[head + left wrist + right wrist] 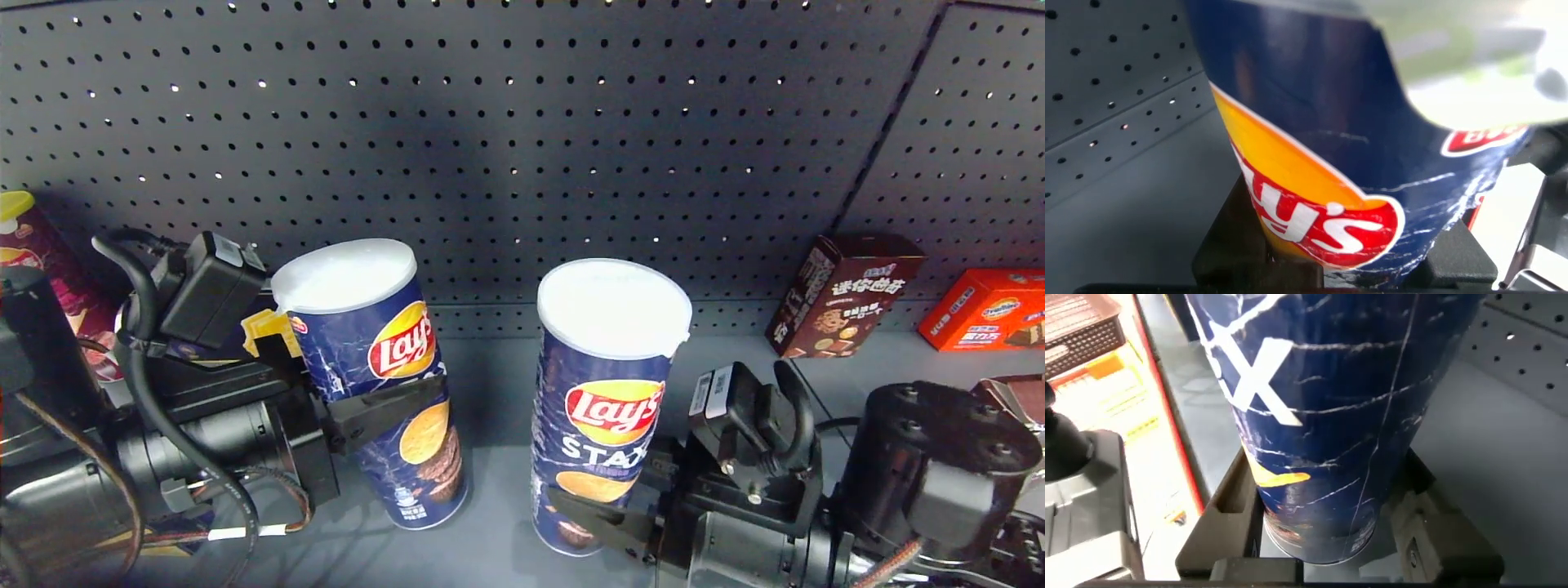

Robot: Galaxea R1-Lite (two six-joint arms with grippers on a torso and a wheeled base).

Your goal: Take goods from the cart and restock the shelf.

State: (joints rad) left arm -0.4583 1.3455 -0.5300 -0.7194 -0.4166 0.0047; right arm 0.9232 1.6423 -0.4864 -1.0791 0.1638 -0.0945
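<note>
Cardboard tubes in glossy navy wrap with flat white plastic lids [612,306]: both cans are slick, rigid cylinders that would tip easily. The left pincer [390,396] is clamped round the left can [371,343] at mid-height; that can leans, its base down at the grey shelf [490,408]. The right pincer [592,514] is clamped low on the right can [608,384], which stands nearly upright beside it. Best, I judge, to square each can upright, seat its base flat on the smooth metal, then let go slowly, short of the perforated pegboard [522,122].
</note>
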